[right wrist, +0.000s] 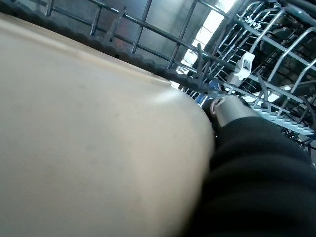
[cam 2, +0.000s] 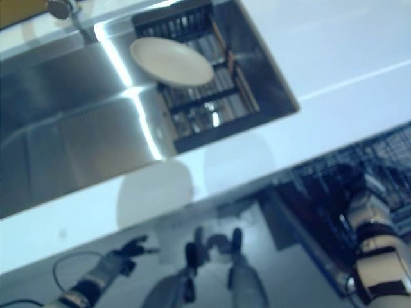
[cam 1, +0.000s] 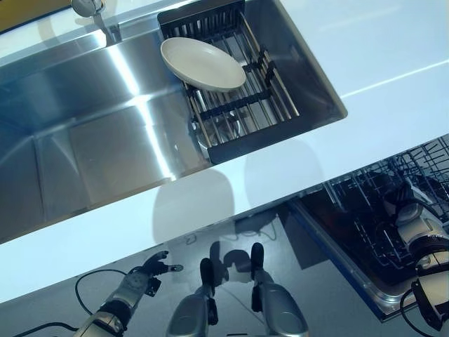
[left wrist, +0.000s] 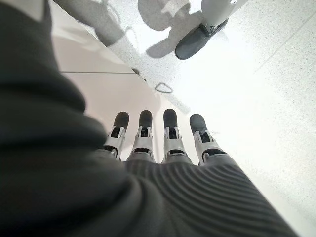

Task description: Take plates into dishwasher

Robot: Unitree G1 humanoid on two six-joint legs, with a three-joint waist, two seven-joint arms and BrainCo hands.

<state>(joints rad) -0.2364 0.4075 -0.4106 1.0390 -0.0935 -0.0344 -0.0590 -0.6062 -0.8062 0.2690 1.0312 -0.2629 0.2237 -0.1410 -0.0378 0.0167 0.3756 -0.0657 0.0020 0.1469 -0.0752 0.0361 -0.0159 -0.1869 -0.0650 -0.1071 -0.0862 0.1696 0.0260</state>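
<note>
The right hand point(cam 1: 410, 214) is down in the dishwasher rack point(cam 1: 393, 186) with a cream plate point(right wrist: 89, 138) pressed flat against it, its fingers hidden, while another plate point(cam 1: 202, 64) lies in the sink rack point(cam 1: 245, 105) and the left hand point(left wrist: 163, 143), fingers straight, hangs empty.

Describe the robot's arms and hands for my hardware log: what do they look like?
Both arms are silver-grey with rounded segments. The left hand has silver fingers with dark rounded tips in a row, and a dark ribbed cover over its back and wrist. The right hand shows mostly that same dark ribbed cover, with a bit of silver.
</note>
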